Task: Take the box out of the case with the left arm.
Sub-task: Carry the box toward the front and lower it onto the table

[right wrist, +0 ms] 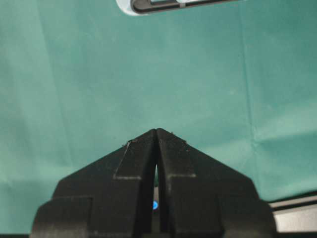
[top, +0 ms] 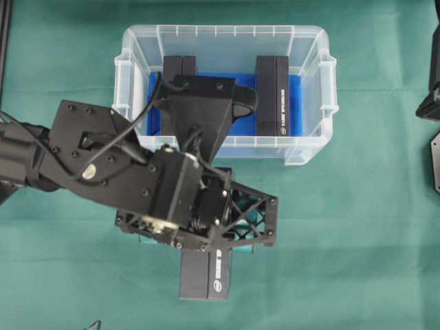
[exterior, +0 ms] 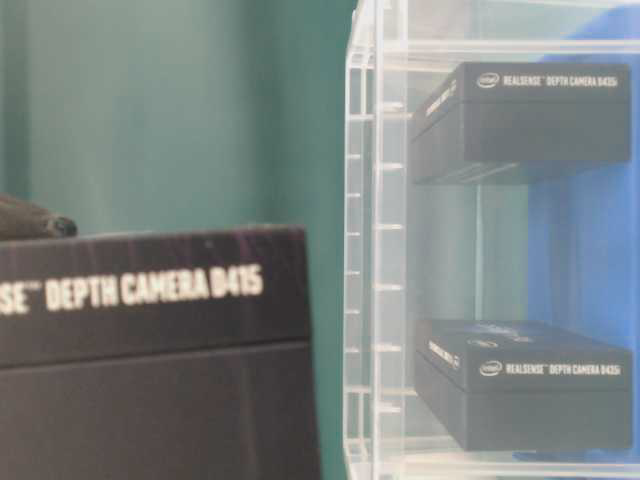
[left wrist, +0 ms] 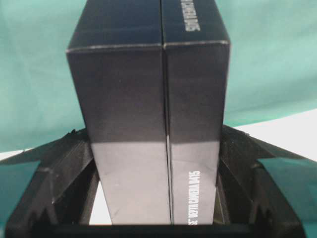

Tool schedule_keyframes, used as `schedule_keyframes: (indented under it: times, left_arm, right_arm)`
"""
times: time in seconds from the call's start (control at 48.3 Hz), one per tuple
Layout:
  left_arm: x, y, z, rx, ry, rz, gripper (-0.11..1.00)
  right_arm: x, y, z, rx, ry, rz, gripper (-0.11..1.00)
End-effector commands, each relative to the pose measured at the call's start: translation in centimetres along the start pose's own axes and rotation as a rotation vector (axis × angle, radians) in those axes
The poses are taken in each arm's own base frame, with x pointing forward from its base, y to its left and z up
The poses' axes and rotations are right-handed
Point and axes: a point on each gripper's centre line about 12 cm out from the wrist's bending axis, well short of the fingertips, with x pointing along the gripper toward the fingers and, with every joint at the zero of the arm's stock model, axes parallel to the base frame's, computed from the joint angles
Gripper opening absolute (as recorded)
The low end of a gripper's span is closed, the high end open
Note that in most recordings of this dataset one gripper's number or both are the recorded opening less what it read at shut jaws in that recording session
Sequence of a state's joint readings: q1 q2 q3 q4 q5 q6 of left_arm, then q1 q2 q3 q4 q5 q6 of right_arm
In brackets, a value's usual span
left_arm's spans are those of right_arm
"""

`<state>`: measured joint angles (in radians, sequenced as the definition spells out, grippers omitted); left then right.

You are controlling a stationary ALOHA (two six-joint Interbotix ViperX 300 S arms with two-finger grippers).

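A green cloth (top: pixel 357 227) covers the whole work surface, creased in places, and a light-coloured object with a dark inner edge (right wrist: pixel 173 5) lies on it at the top edge of the right wrist view, only partly visible.
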<state>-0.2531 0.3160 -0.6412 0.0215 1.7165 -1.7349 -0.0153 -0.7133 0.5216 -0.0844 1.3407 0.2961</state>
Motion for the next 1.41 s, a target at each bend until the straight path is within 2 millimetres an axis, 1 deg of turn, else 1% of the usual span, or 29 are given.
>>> schedule_keyframes:
  times: [0.0,0.228,0.331,0.58,0.807,0.952,1.222,1.325,1.387]
  left_arm:
    - [-3.5,0.8,0.1,-0.001,0.012,-0.084,0.60]
    - [-3.2,0.8,0.2,-0.001,0.000,-0.076,0.60]
    - [-2.3,0.8,0.2,-0.002,-0.002,-0.064,0.60]
    - [2.0,0.6,0.2,0.002,-0.001,-0.078,0.60]
    - [6.4,1.6,0.2,0.003,0.003,-0.068,0.60]
    - [9.0,1.7,0.1,0.003,0.009,-0.087,0.60]
    - [14.7,2.3,0.1,0.015,0.012,-0.073,0.60]
    - [16.1,2.5,0.5,0.015,0.014,-0.088,0.60]
    - [16.5,2.6,0.7,0.009,0.016,-0.097,0.60]
  right_arm:
    - [-0.6,0.0,0.4,0.005,-0.022,0.006,0.00]
    - [-0.6,0.0,0.4,0.005,-0.022,0.006,0.00]
    - [-0.5,0.0,0.4,0.005,-0.020,0.007,0.00]
    - [-0.5,0.1,0.4,0.005,-0.018,0.008,0.00]
    - [-0.4,0.1,0.4,0.005,-0.015,0.007,0.00]
    - [-0.4,0.1,0.4,0.004,-0.014,0.005,0.00]
    - [-0.3,0.1,0.4,0.004,-0.011,0.004,0.00]
    - [-0.2,0.1,0.4,0.004,-0.010,0.004,0.00]
    - [-0.2,0.1,0.4,0.004,-0.010,0.004,0.00]
